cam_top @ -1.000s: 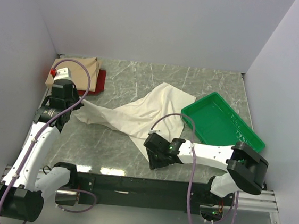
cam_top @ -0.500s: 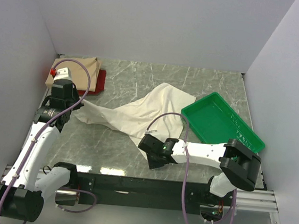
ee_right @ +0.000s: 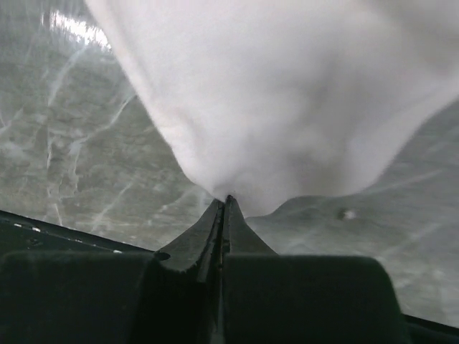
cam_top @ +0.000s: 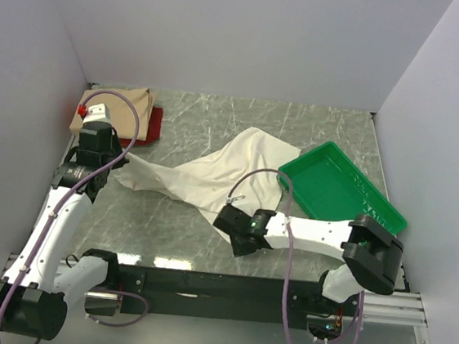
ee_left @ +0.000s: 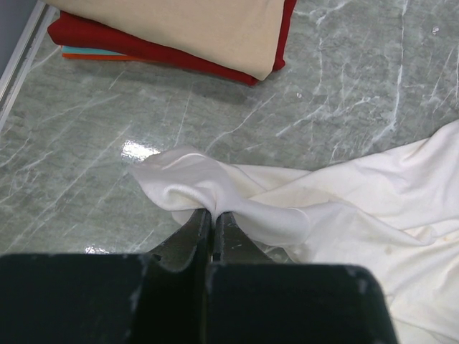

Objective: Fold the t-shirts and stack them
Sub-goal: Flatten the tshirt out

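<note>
My left claw is pinched tight on a bunched corner of the cream t-shirt. The shirt is soft matte cotton, lying crumpled in long folds across the glossy, grey-green veined table. My right claw is clamped on the shirt's near edge, and cloth balloons out from the tips. The far end reaches just beside the rigid green tray. At the back-left corner, the tan t-shirt sits folded flat on the red t-shirt.
</note>
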